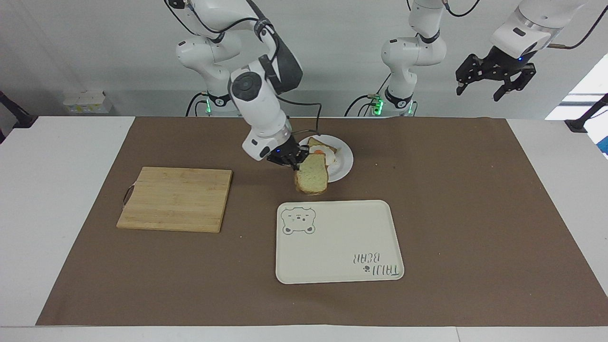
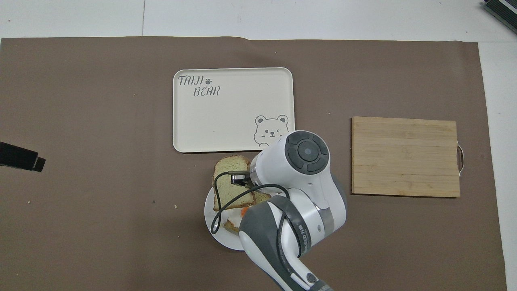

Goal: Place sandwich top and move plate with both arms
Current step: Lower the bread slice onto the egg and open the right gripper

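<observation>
The sandwich top (image 1: 312,179), a pale speckled slice with a brown crust, hangs tilted in my right gripper (image 1: 290,160), which is shut on its edge. It is in the air over the rim of the white plate (image 1: 346,162) on the tray's side. In the overhead view the sandwich top (image 2: 229,178) overlaps the plate (image 2: 209,216), and my right arm hides most of the plate. The bread slice with the fried egg (image 1: 324,145) lies on the plate, partly covered. My left gripper (image 1: 495,80) waits open, high over the left arm's end of the table.
A bare wooden cutting board (image 1: 175,198) lies toward the right arm's end of the table. A cream tray with a bear drawing (image 1: 338,241) sits farther from the robots than the plate. Brown paper covers the table.
</observation>
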